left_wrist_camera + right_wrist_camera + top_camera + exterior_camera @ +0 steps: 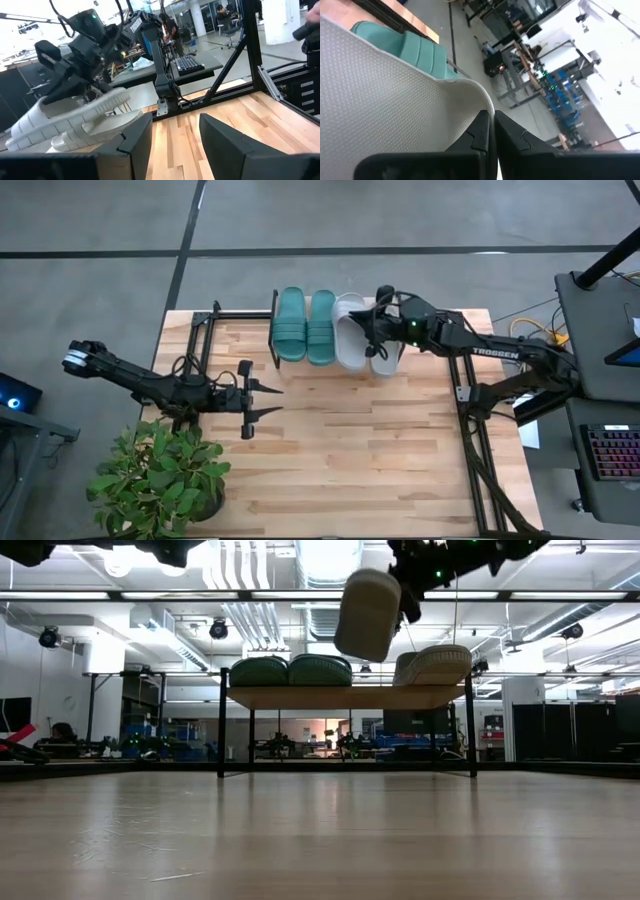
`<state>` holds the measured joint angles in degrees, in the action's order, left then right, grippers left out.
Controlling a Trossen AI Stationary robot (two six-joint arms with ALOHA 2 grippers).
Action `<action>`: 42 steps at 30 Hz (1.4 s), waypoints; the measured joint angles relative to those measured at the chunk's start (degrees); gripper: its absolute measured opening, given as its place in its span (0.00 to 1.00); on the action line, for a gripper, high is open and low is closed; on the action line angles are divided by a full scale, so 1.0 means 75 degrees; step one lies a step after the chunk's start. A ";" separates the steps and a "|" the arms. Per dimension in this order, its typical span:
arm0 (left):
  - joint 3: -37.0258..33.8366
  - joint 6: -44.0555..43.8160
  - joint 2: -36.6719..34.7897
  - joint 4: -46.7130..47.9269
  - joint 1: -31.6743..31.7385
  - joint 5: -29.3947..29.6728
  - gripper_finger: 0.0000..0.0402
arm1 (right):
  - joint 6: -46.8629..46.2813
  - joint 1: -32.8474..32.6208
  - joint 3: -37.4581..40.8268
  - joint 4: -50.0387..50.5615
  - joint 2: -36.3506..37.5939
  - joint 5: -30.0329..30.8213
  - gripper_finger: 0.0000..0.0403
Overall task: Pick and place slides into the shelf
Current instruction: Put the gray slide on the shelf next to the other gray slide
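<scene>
Two teal slides (306, 325) and one grey slide (384, 356) sit on the shelf (345, 697) at twelve o'clock. My right gripper (378, 330) pinches another grey slide (350, 332) above it. My left gripper (274, 399), fingers apart, waits at nine o'clock over the surface (350, 450).

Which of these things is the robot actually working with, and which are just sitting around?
In the job: two green slides, grey slide on the shelf, grey slide held by the right gripper, shelf.
Just there: potted plant, keyboard.
</scene>
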<state>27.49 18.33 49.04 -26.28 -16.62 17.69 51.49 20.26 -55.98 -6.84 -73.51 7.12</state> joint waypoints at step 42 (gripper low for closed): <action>-0.0010 0.0076 0.0006 0.0396 0.0000 0.0225 0.37 | 0.0999 0.0916 0.0544 -0.0172 -0.0331 -0.0058 0.02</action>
<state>27.41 18.90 49.08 -23.31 -16.62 19.38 58.97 27.14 -51.90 -8.13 -75.99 6.68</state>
